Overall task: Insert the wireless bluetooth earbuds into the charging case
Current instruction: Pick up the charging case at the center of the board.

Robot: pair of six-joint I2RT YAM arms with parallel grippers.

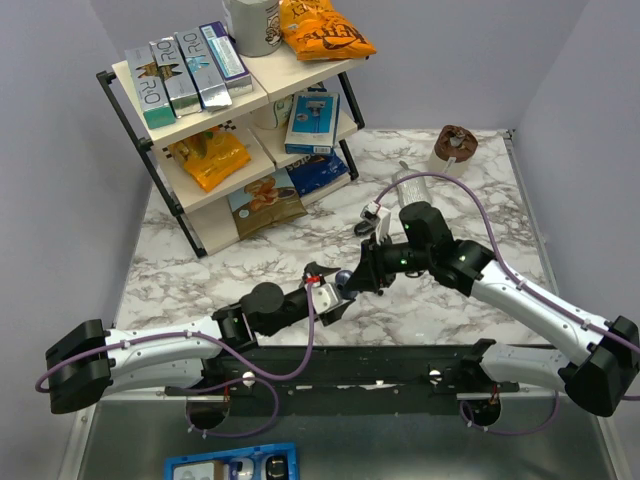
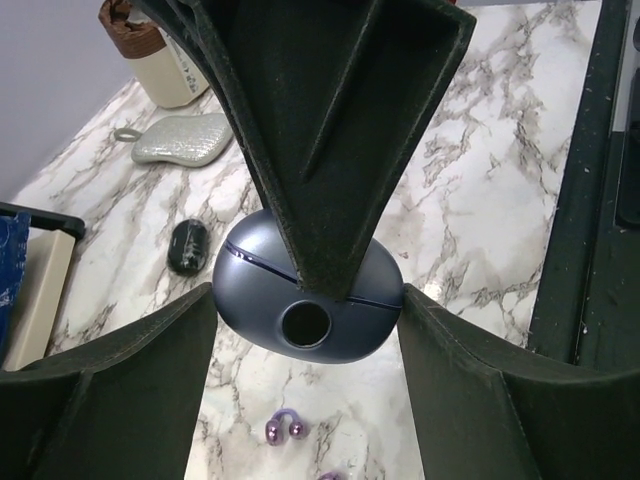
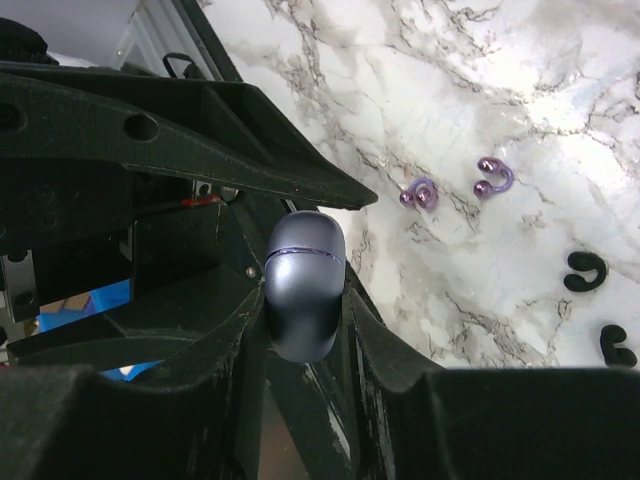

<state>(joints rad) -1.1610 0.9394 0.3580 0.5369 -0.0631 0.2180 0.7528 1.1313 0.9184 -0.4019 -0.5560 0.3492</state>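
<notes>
Left wrist view: we see the left gripper [image 2: 306,318] opening around the blue-grey charging case [image 2: 250,300], its lid seam shut, while a finger of the right gripper [image 3: 305,325] crosses in front and hides the case's middle. The right wrist view shows that gripper clamped on the same case above the marble table [image 3: 520,90]. Two purple earbuds [image 3: 420,193] lie on the table, well apart from the case.

Charging case [image 3: 303,285]: metallic blue-grey with one thin violet seam line. Earbuds [image 3: 420,193]: glossy purple. Table [image 1: 200,285]: white marble pattern with grey-brown veining. Fingers [image 2: 120,390]: matte black. Two small hooks [image 3: 585,268]: black. Pouch [image 2: 185,138]: silver-grey with a fine grainy texture.
</notes>
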